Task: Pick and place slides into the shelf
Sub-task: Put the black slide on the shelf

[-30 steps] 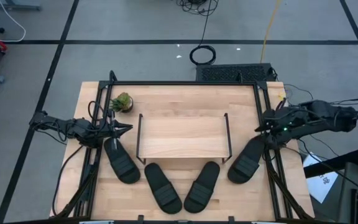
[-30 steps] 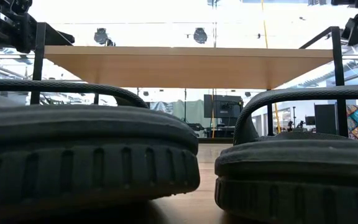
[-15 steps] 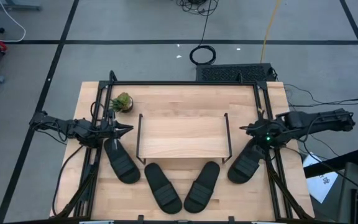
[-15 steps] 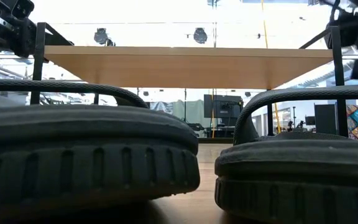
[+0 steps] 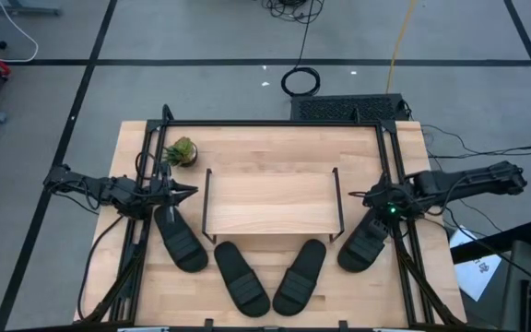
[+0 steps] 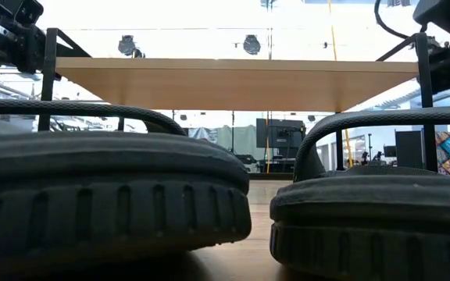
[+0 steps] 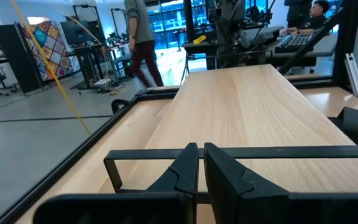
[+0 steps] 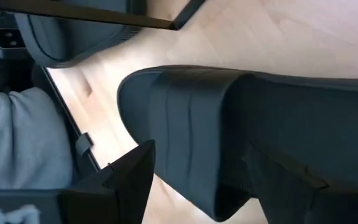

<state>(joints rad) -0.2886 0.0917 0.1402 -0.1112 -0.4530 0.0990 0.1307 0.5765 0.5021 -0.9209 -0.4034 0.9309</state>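
Note:
Four black slides lie sole-down on the table in front of the shelf (image 5: 273, 201): one at the left (image 5: 181, 238), two in the middle (image 5: 241, 277) (image 5: 300, 277) and one at the right (image 5: 365, 242). My right gripper (image 5: 373, 199) (image 8: 201, 163) is open and hangs over the right slide's far end, one finger on each side of its ribbed strap (image 8: 191, 124). My left gripper (image 5: 188, 191) (image 7: 200, 167) is shut and waits level at the shelf's left wire frame (image 7: 148, 154), above the left slide's far end. My right gripper comes at the right slide from above, slanting in from the table's right, its fingers (image 8: 132, 177) lying beside the strap (image 8: 166, 118). I cannot tell whether they touch it. The slide lies flat on the table.
A small potted plant (image 5: 181, 150) stands at the table's far left, behind the left gripper. The black table frame (image 5: 390, 157) runs close beside the right arm. The low view is filled by the two middle slides (image 6: 108, 195) (image 6: 373, 211), with the shelf board (image 6: 233, 82) behind.
My right arm has stretched out from its folded pose and carried its gripper toward the table's left and down, over the right slide's far end. The slides and the shelf have kept still.

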